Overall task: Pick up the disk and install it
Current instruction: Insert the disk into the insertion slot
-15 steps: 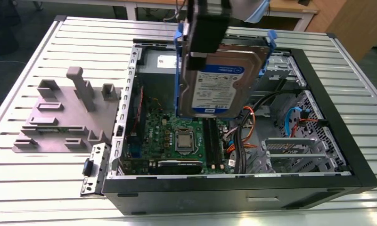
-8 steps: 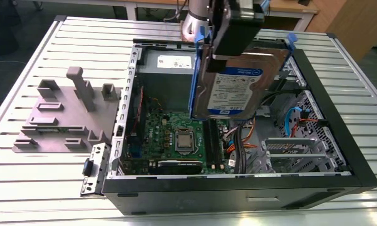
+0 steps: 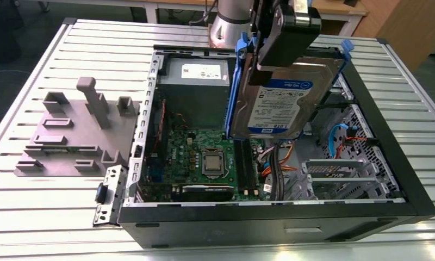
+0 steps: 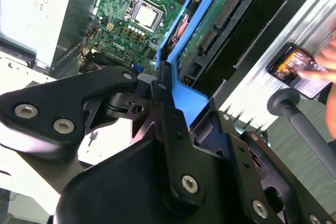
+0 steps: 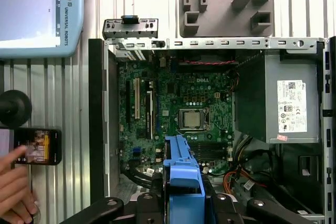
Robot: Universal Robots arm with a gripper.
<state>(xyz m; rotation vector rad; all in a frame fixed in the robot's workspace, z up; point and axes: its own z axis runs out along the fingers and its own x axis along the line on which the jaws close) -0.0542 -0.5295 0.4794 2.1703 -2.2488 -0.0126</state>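
The disk [image 3: 279,103], a silver hard drive with a white-and-blue label and a blue side frame, hangs on edge above the open computer case [image 3: 391,179]. My gripper [image 3: 275,60] is shut on its upper end. In the second wrist view my black fingers [image 4: 160,95] clamp the blue frame [image 4: 189,98], and the drive is seen edge-on. In the first wrist view the blue frame [image 5: 184,179] sits between my fingers [image 5: 184,203], over the motherboard's [image 5: 184,103] lower edge. The drive's lower end hovers near the cables beside the metal drive bay [image 3: 341,171].
A grey power supply box [image 3: 196,73] sits at the case's rear. A grey plastic fixture [image 3: 72,130] lies on the slatted table at the exterior view's left. A hand [image 5: 13,187] touches a phone [image 5: 39,146] beside the case, near a teach pendant [image 5: 37,14].
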